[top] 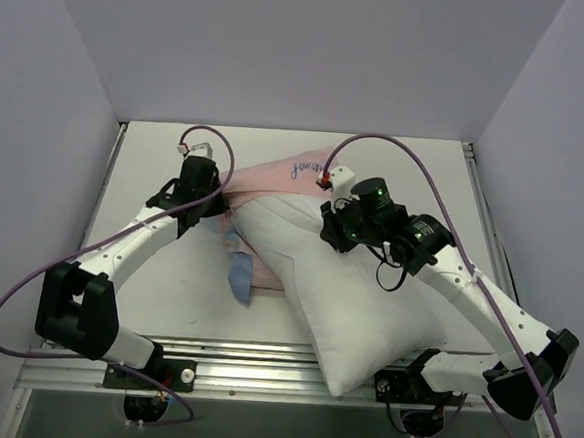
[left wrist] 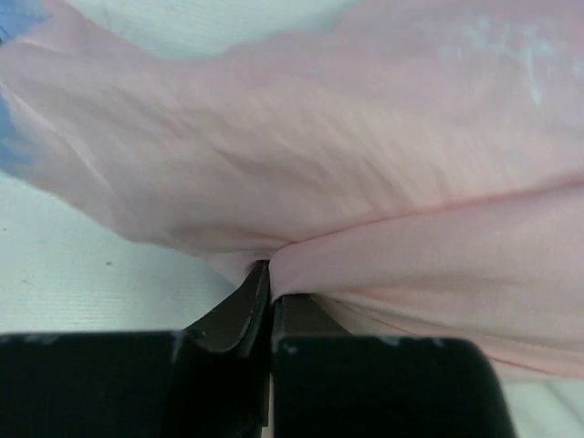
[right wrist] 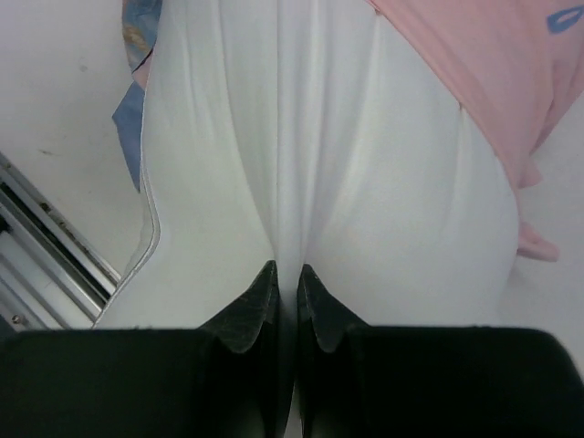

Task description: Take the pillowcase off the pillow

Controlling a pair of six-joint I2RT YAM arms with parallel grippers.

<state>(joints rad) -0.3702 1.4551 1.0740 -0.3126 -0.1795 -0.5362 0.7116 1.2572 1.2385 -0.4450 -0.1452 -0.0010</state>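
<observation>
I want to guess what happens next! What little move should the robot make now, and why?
Probably the left jaws should let go of the pillowcase and grip it afresh. Left is pinched shut on its pink fabric, right on the pillow, whose far end sits inside it.

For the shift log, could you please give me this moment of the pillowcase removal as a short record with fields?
left end effector: shut, pinching the pink inside of the pillowcase
right end effector: shut, pinching a fold of the pillow
pillow: white, mostly bare, diagonal on the table
pillowcase: pink side out, gathered at the pillow's far end, blue part left of it in the top view
progress: cover not fully off
</observation>
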